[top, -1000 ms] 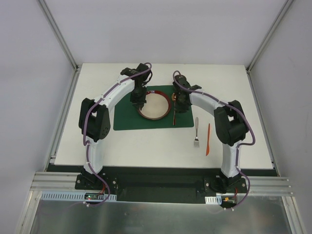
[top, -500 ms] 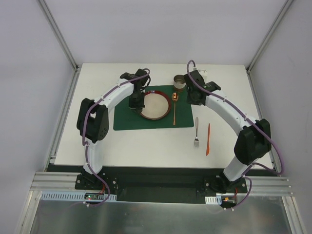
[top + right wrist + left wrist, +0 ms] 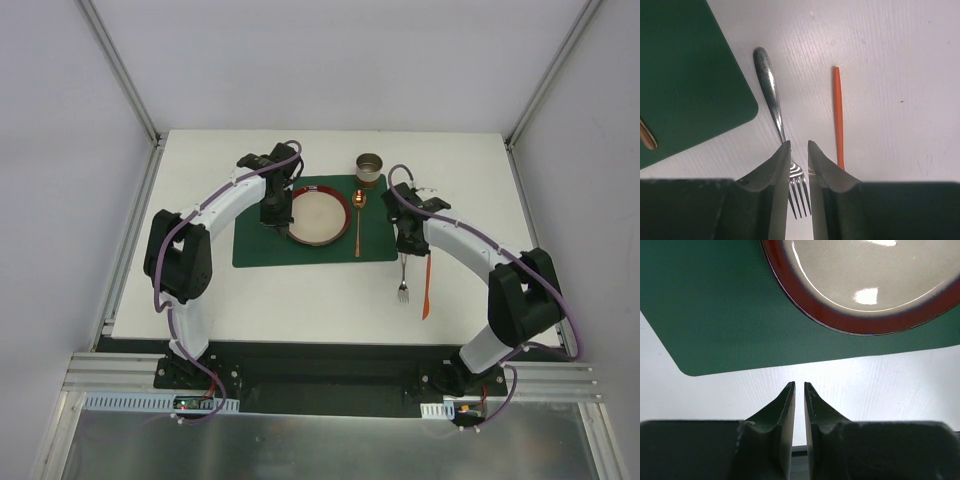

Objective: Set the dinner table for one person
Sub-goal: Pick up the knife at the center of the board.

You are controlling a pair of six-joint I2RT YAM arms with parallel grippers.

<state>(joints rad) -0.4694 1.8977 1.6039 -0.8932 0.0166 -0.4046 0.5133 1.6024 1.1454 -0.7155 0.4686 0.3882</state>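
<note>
White table point(image 3: 300, 300) holds a green mat point(image 3: 260, 250) with a plate point(image 3: 320, 215), while the left claw point(image 3: 799, 386) is nearly pinched together, and the right claw point(image 3: 799, 145) hangs slightly apart over a fork point(image 3: 771, 95).

Glossy glazed plate point(image 3: 860, 285), shiny metal fork point(image 3: 772, 102)

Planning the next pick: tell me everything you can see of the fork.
The fork is shiny silver metal with a slim rounded handle and four tines. It lies flat on the white table, just right of the green mat, handle pointing away from the arms, beside an orange knife. The right claw hovers over its neck; contact is unclear.
</note>
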